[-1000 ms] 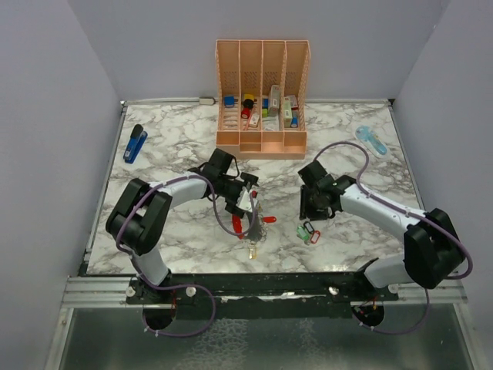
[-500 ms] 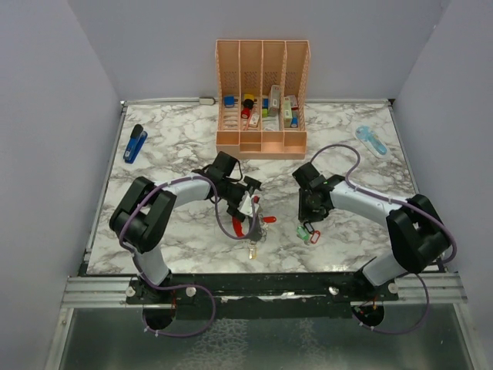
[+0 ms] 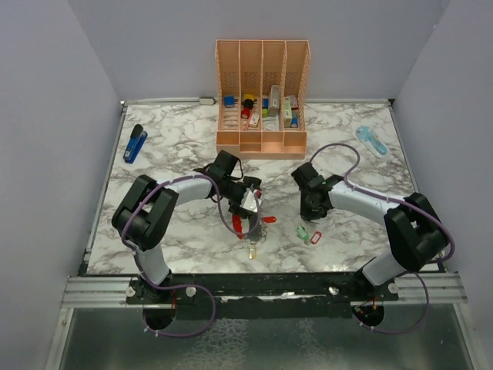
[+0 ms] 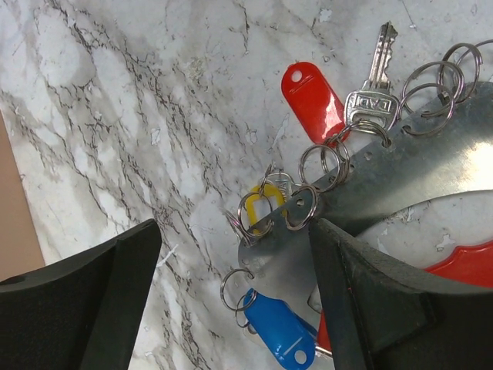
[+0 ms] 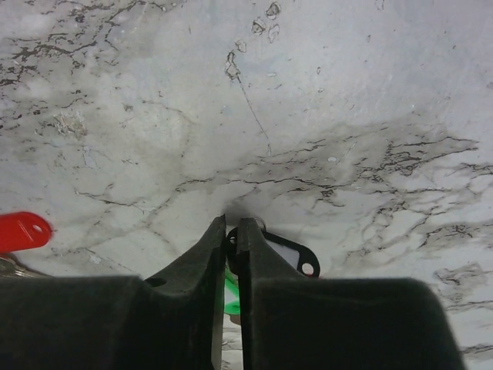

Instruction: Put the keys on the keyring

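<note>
green key tag mostly hidden behind right jaws

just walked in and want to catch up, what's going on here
The left hand hangs open over the large red C-shaped clip keyring with a grey metal side, whose holes hold split rings with small silver keys and red, yellow and blue tags. The right hand, pinched almost shut, sits low over the marble table by a loose green key tag; its fingertips are closing on a black key tag.
</note>
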You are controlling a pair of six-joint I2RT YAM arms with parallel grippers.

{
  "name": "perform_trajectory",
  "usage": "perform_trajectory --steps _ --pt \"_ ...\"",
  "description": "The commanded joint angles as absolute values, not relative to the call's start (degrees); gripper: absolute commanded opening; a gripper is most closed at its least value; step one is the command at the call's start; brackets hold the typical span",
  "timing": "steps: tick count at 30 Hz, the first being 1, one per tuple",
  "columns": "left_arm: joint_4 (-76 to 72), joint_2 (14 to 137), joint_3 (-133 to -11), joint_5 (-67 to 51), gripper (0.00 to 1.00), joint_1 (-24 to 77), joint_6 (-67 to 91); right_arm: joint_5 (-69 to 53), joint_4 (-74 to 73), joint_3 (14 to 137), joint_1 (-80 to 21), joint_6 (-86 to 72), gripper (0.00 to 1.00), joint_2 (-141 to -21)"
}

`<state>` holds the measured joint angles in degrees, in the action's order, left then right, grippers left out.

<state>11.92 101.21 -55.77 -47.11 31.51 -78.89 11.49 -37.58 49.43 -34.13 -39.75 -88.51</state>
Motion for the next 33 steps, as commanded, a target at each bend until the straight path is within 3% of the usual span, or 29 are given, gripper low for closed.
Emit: perform_trajectory --steps 1,17,33 --pt "12.02 102.36 -56.93 -46.84 0.79 31.35 -73.27 14.66 -36.64 49.49 -33.97 -39.76 0.02 -89.81" --pt "10.70 101.31 -57.64 -47.85 0.73 23.91 -62.57 11.15 -38.77 51.36 -34.18 -35.30 0.01 -82.11" --pt "13.82 101.76 -58.46 -49.05 0.72 23.80 -61.90 9.13 -34.72 51.52 -34.23 -30.41 0.01 -79.06"
